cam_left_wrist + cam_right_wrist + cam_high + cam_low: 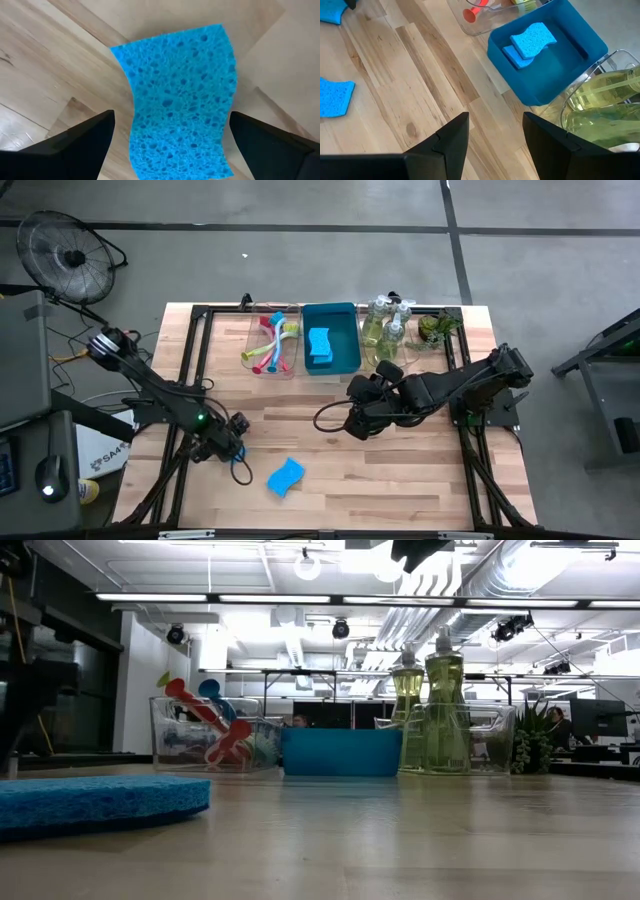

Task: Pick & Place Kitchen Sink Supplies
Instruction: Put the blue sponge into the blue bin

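Your left gripper [240, 452], fingers spread wide, is much nearer the loose sponge [286, 476], whose long axis runs straight ahead between them.

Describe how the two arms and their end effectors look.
Both arms are black, with chunky jointed segments. The left arm shows a small green light near its wrist; a black cable loops beside the right arm. Each end effector has two flat, dark, wedge-shaped fingers.
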